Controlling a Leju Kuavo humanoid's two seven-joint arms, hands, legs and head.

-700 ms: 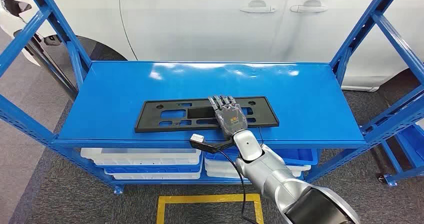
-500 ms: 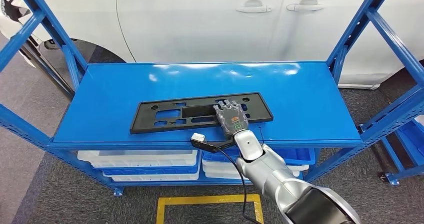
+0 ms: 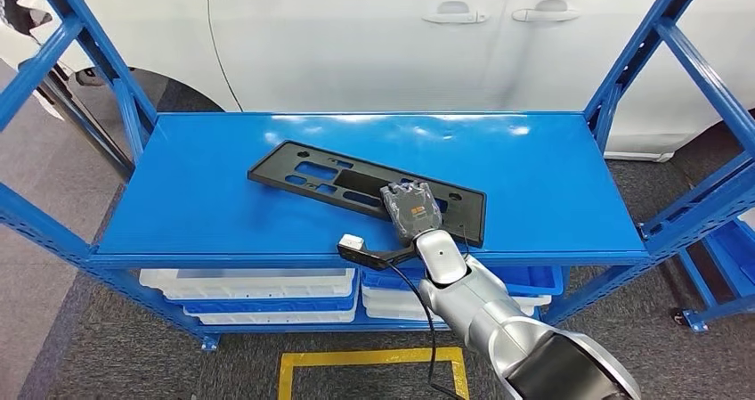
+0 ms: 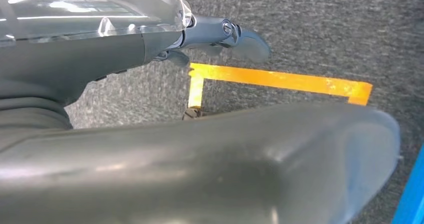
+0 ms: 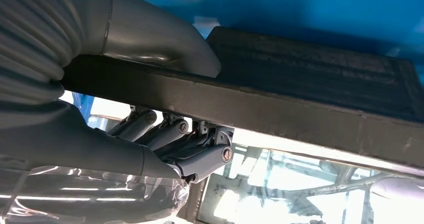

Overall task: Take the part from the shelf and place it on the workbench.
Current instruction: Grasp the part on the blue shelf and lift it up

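The part, a long flat black plastic plate with cut-outs (image 3: 312, 173), lies slanted across the blue shelf board (image 3: 552, 177), its left end pointing toward the back. My right hand (image 3: 411, 211) grips its near right stretch, fingers curled over the edge. In the right wrist view the thumb (image 5: 165, 39) presses one face of the plate (image 5: 310, 84) and the fingers (image 5: 190, 139) press the other. My left hand (image 4: 220, 32) hangs over grey carpet with a dark finger stretched out and nothing in it.
Blue uprights (image 3: 637, 61) frame the shelf on both sides. White bins (image 3: 258, 284) sit on the lower level. A white car (image 3: 356, 35) stands close behind the shelf. A yellow floor marking (image 3: 374, 357) lies in front, and a cable (image 3: 418, 311) hangs along my right forearm.
The plate has swung from lying along the front edge to slanted, its left end moving toward the back. My right hand's fingers have stayed closed on the plate.
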